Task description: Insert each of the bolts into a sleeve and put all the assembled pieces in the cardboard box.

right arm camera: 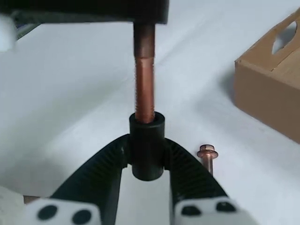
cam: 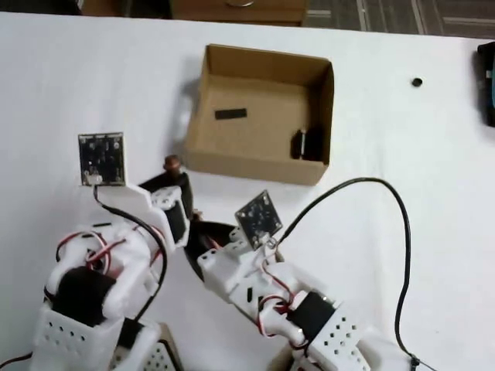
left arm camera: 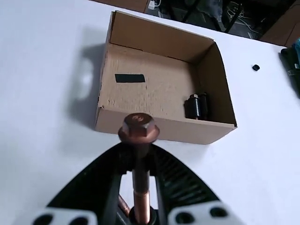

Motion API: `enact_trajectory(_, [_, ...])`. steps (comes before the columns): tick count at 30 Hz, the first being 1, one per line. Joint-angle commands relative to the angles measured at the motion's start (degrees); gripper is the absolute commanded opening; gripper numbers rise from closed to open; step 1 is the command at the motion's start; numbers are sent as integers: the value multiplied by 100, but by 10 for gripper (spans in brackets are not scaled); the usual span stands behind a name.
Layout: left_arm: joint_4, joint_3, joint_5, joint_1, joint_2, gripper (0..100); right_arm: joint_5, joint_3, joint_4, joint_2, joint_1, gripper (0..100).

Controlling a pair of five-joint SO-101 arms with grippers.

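My left gripper is shut on a copper bolt, its hex head pointing toward the cardboard box. The right gripper is shut on a black sleeve, and the bolt's threaded shaft enters the sleeve's open end. In the high view both grippers meet just in front of the box, with the bolt head showing. An assembled piece stands in the box's right corner. A second bolt lies on the table beyond the sleeve.
A black strip is stuck on the box floor. A small black part lies on the white table at the far right, near a dark object at the edge. A black cable loops right of the right arm.
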Motion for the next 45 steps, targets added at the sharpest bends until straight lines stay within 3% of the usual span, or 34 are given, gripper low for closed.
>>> enact_trajectory(1, [-114,-22,44,114,-53,23,-44,-70,22,-154,-136,19])
enact_trajectory(21, [299,198,-18,123,-70,25,-35,-343,22,-163,180,19])
enact_trajectory(23, [334,251,-396,132,-70,33,-35,-360,84,-163,180,19])
enact_trajectory(25, [527,251,-870,141,-70,82,-35,-404,189,-163,180,19])
enact_trajectory(30, [826,233,-905,132,-70,249,-35,-457,259,-163,207,19])
enact_trajectory(37, [809,215,-905,123,-70,395,-35,-457,268,-163,207,19])
enact_trajectory(40, [545,119,-905,18,-79,438,-35,-448,268,-127,268,19])
enact_trajectory(45, [53,-1068,-923,-404,-53,445,-44,-440,356,-127,884,19])
